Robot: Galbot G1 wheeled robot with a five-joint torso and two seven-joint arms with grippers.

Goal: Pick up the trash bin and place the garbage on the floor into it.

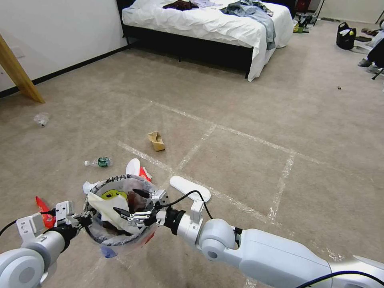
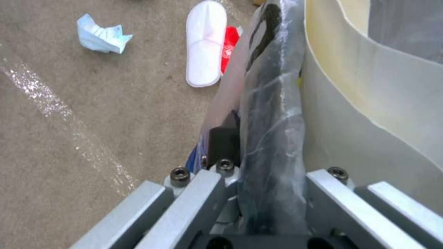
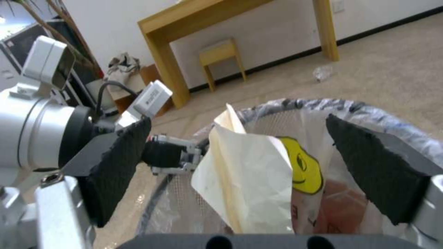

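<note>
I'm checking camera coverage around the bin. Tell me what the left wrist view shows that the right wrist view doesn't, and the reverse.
Left wrist view alone: a white flat slipper sole, a red wrapper beside it, and a crumpled pale blue scrap on the carpet.

Right wrist view alone: the right gripper open above the bin, the liner's yellow smiley face, a light wooden table and a clear plastic scrap.

Both: the small round bag-lined trash bin, held at its rim by the left gripper, and a cream paper sheet standing inside.
</note>
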